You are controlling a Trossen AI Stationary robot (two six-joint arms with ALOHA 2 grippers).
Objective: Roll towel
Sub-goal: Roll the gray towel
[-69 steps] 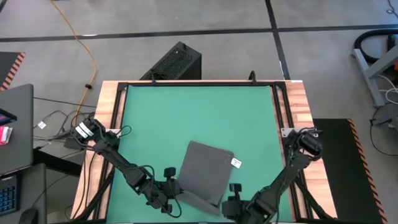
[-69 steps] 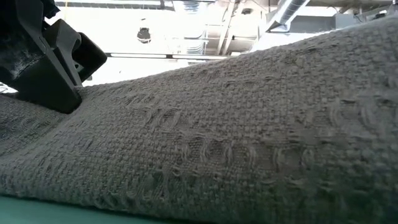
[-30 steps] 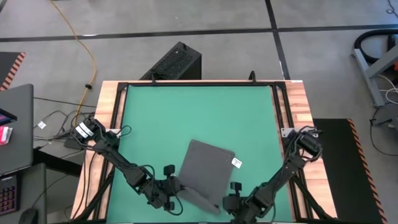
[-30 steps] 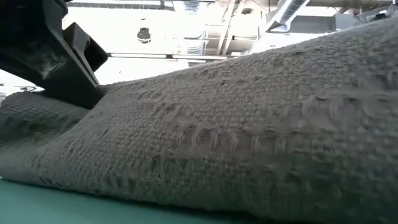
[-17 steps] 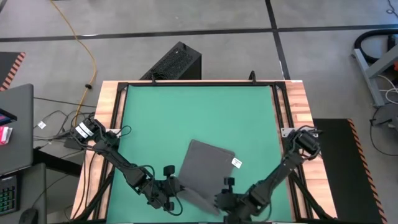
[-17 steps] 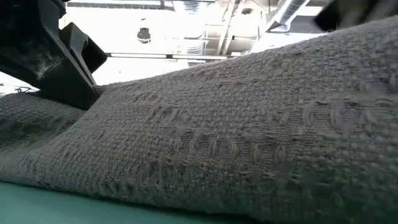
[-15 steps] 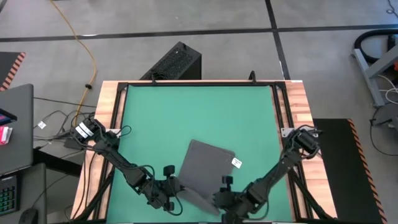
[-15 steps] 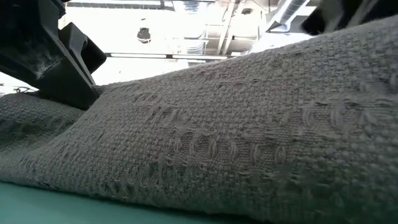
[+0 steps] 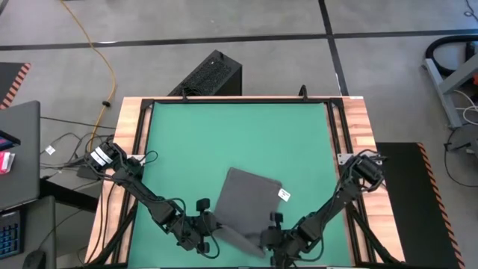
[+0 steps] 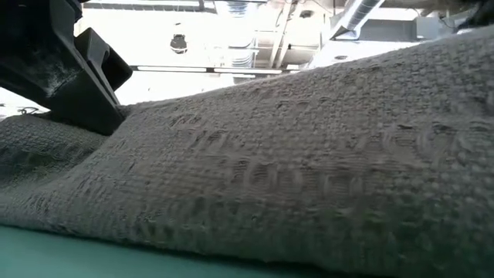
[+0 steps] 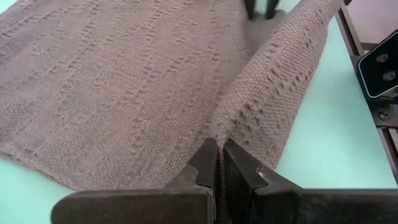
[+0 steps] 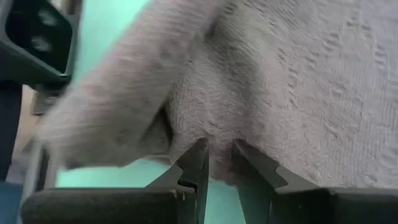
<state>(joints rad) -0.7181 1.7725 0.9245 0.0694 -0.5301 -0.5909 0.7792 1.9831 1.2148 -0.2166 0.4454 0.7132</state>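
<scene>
The dark grey towel (image 9: 250,203) lies on the green table near its front edge, its white tag (image 9: 283,196) on the right side. Its near edge stands up as a raised fold (image 11: 273,93), which fills the low view (image 10: 293,154). My left gripper (image 9: 211,228) is shut on the left end of that fold. My right gripper (image 9: 269,237) is part open at its right end. In the left wrist view the right gripper's fingers (image 11: 260,7) show at the far end of the fold. My left gripper pinches the left end of the raised fold (image 11: 219,134) between its two fingers. It comes slanting down from the table's near left. The fold rises off the table here, and the rest of the towel lies flat beyond it. My right gripper has nothing between its two parted fingers at the fold's right end (image 12: 219,146). It slants down from the near right. The cloth humps up just beyond the fingers.
The green mat (image 9: 239,134) lies bare beyond the towel as far as the far edge. Wooden rails with black frame bars (image 9: 351,127) run along both sides. A black box (image 9: 210,75) stands on the floor behind the table.
My right gripper has moved down toward the table at the towel's right end. The raised fold has bunched a little between the two grippers.
</scene>
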